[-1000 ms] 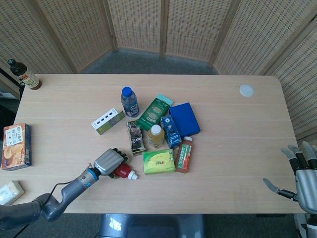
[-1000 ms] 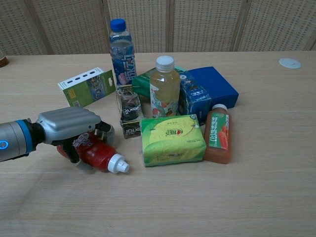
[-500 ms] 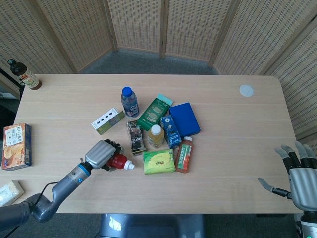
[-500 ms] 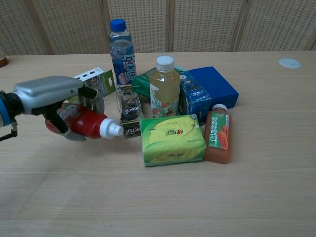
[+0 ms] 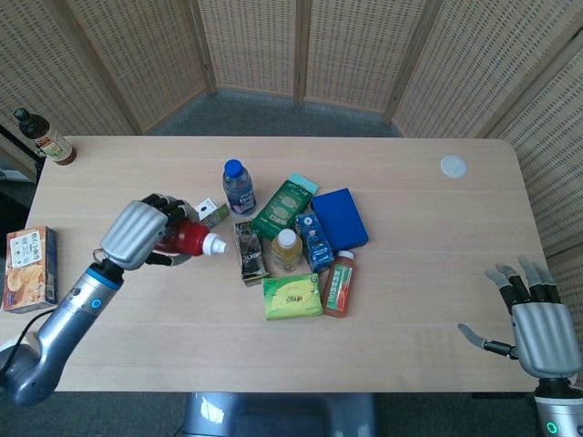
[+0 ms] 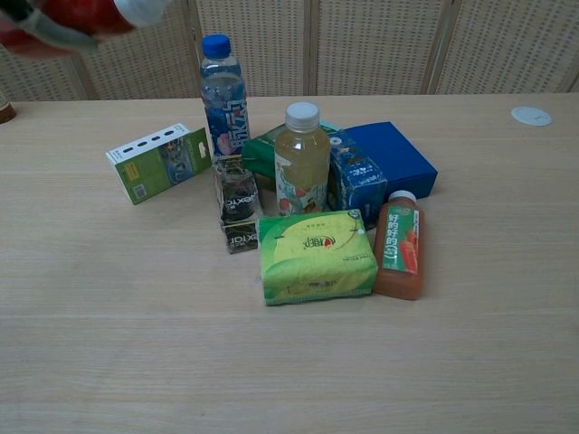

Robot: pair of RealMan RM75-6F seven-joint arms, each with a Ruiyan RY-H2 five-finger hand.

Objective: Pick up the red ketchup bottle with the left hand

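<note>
left hand (image 5: 137, 235): fingers wrapped round the ketchup bottle (image 5: 187, 238), which is held lying sideways, white cap pointing to 3 o'clock.
ketchup bottle: off the counter (image 5: 410, 273), up at 9 o'clock of the cluster; in the chest view only its red body and cap show at the top left corner.
right hand (image 5: 537, 323): fingers spread, holding nothing, off the counter's 4 o'clock corner.
slip risk: the grip looks to sit on the body with the cap end free, so a tilt could let the smooth bottle slide out.
knock risk: the green and white box (image 5: 213, 212) and the water bottle (image 5: 239, 187) are near at 3 o'clock; swinging that way could topple them.
</note>
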